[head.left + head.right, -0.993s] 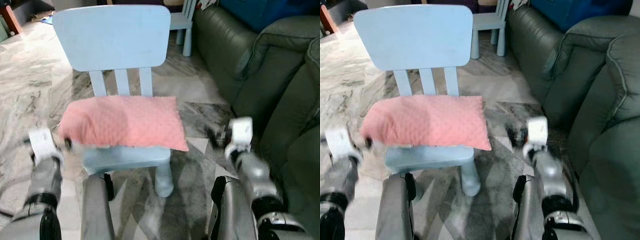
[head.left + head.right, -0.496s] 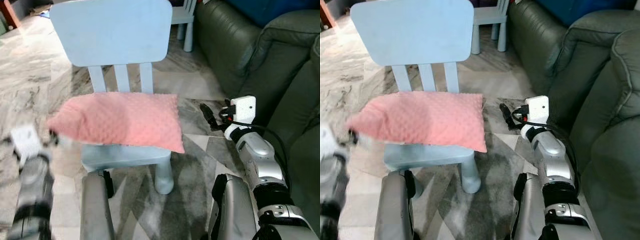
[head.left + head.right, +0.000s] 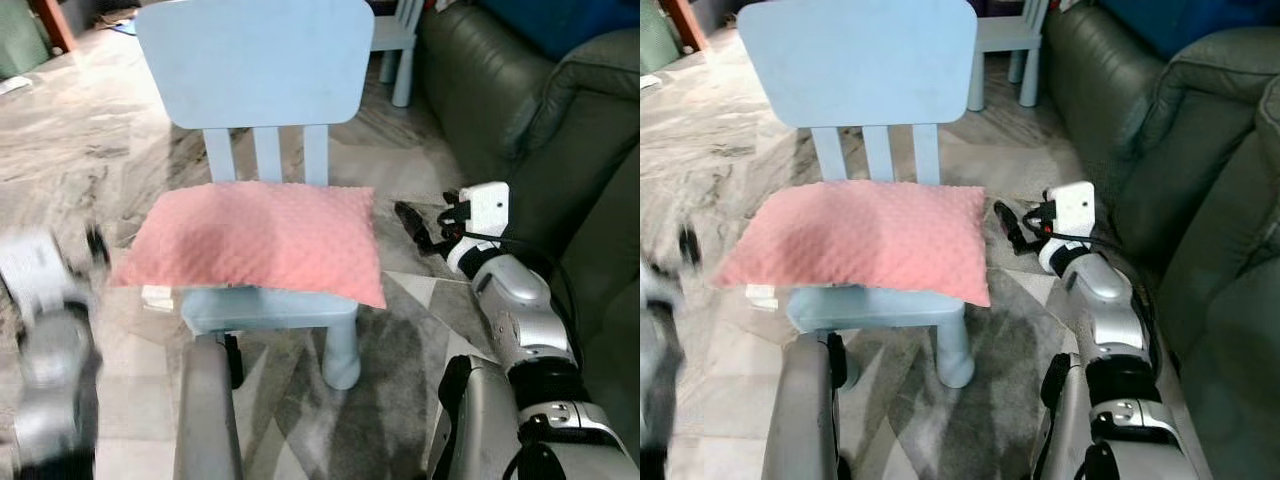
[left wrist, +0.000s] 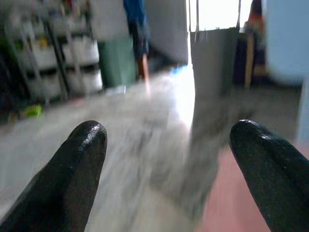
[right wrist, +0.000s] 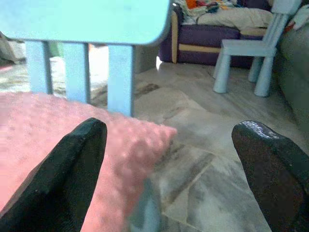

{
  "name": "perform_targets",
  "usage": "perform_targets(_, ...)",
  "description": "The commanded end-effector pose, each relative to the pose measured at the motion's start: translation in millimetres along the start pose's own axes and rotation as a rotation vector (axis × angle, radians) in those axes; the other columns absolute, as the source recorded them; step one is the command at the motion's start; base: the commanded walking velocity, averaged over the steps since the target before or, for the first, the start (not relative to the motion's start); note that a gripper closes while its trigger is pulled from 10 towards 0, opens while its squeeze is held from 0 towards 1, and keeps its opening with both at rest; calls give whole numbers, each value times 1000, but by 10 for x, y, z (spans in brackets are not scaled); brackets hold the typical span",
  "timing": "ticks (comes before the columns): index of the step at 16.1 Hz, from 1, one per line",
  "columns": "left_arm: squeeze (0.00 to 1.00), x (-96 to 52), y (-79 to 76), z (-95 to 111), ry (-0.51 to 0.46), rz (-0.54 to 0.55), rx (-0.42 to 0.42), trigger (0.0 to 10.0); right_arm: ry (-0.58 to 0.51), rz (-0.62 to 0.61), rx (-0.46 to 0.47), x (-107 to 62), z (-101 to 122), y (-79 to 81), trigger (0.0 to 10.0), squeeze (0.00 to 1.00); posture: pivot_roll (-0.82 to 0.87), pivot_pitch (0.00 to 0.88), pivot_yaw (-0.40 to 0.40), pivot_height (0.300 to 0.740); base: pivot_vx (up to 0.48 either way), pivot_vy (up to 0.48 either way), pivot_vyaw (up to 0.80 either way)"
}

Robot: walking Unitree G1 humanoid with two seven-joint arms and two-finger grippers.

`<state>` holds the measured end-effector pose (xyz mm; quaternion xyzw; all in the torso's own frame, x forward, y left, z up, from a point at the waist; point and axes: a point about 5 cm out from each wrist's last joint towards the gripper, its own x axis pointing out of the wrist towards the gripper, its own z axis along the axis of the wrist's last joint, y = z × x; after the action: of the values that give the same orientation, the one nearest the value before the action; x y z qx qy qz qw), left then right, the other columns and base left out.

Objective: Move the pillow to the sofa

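A pink dimpled pillow lies flat on the seat of a light blue child's chair. My right gripper hovers just off the pillow's right edge, open, with nothing between its fingers. The right wrist view looks along the pillow toward the chair's back slats. My left gripper is open too, and its blurred arm is out beyond the pillow's left end. A pink patch of pillow lies near one fingertip in the left wrist view.
A dark green leather sofa runs along the right, close behind my right arm. A second small blue chair stands at the back beside it. Marbled floor spreads to the left, with shelves and a bin far off.
The camera has swung a little, shifting the chair rightward in the picture. My left arm has swung outward and is blurred. My right gripper rose beside the pillow's right edge and holds there.
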<state>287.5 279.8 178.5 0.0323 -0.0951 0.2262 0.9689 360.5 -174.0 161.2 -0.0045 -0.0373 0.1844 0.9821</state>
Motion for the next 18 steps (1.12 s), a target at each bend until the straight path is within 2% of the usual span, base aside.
perform_targets(1,0,101,-10,92,-4,-1,-13,10000,-40,37,13,55,132,49,10000,0,75,0,24,333,0,0,0)
perform_targets(2,0,271,5,125,38,4,-20,10000,-48,54,54,78,174,64,10000,0,67,0,30,333,0,0,0)
perform_targets(3,0,389,43,36,113,4,-19,10000,-42,74,83,88,183,78,10000,0,55,0,37,333,0,0,0)
perform_targets(4,0,497,159,-81,213,36,-104,10000,-41,81,111,96,202,87,10000,0,40,0,47,333,0,0,0)
perform_targets(7,0,666,313,-237,392,42,-235,10000,-29,145,295,93,230,116,10000,0,28,0,53,333,0,0,0)
perform_targets(8,0,705,311,-287,444,2,-284,10000,-8,171,399,87,203,110,10000,0,33,4,50,333,0,0,0)
perform_targets(9,0,727,320,-317,478,5,-343,10000,10,193,460,97,191,110,10000,0,34,27,44,333,0,0,0)
perform_targets(10,0,739,323,-322,489,-5,-357,10000,26,224,485,108,184,129,10000,0,33,40,42,333,0,0,0)
perform_targets(11,0,762,297,-317,513,-35,-400,10000,68,258,507,123,169,161,10000,0,37,72,33,333,0,0,0)
perform_targets(14,0,792,230,-292,537,-80,-455,10000,146,278,478,162,120,201,10000,0,40,129,22,333,0,0,0)
perform_targets(17,0,789,177,-306,571,-122,-456,10000,194,333,452,251,143,255,10000,0,44,181,17,333,0,0,0)
perform_targets(18,0,798,155,-295,576,-127,-468,10000,210,353,416,304,173,280,10000,0,45,195,16,333,0,0,0)
